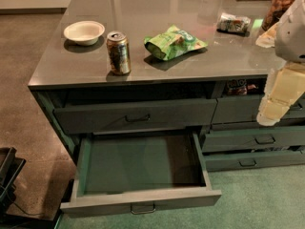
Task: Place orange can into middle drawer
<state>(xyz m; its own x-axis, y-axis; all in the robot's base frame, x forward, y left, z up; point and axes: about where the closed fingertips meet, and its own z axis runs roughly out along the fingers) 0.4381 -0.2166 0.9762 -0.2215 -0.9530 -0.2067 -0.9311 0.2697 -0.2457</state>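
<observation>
The orange can [118,52] stands upright near the front edge of the grey counter [157,6], between a white bowl and a green snack bag. The middle drawer [140,200] is pulled out wide below the counter, and its inside shows nothing in it. My gripper [269,114] hangs at the right edge of the view, on the end of a white and cream arm, in front of the right-hand drawers. It is well to the right of the can and holds nothing I can see.
A white bowl [84,31] sits left of the can. A green snack bag [174,42] lies to its right. A small packet [233,23] and a jar [281,3] are at the back right. Narrower drawers [257,139] are shut at the right. The top drawer [136,114] is shut.
</observation>
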